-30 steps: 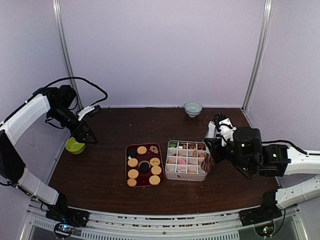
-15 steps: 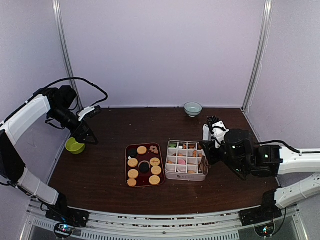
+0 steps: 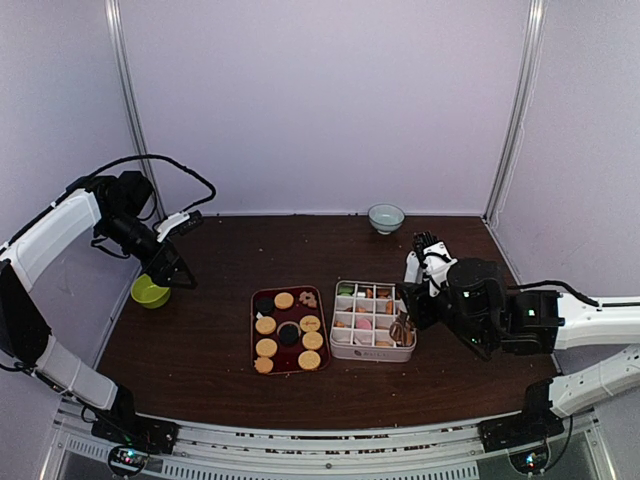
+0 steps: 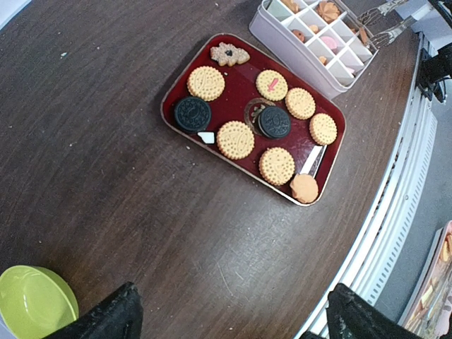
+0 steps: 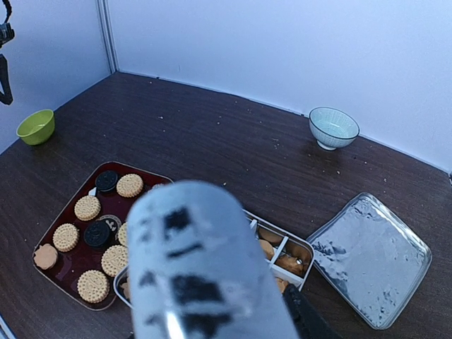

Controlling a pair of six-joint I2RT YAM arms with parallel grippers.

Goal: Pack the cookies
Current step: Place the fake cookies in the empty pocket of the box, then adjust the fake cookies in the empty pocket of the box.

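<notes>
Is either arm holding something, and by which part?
The right gripper holds metal tongs by their handle end; the left gripper is open and empty.

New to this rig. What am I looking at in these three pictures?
Two robot arms are bolted at the table's near edge. One picture looks down from above and behind them; the other two come from a camera on each wrist. On the table: a red tray of round cookies, a white divided box partly filled, a green bowl, a pale bowl and a clear lid. The left end effector hangs open and empty by the green bowl. The right end effector sits at the box's right side by metal tongs; a blur in its own view hides whether it grips them.
</notes>
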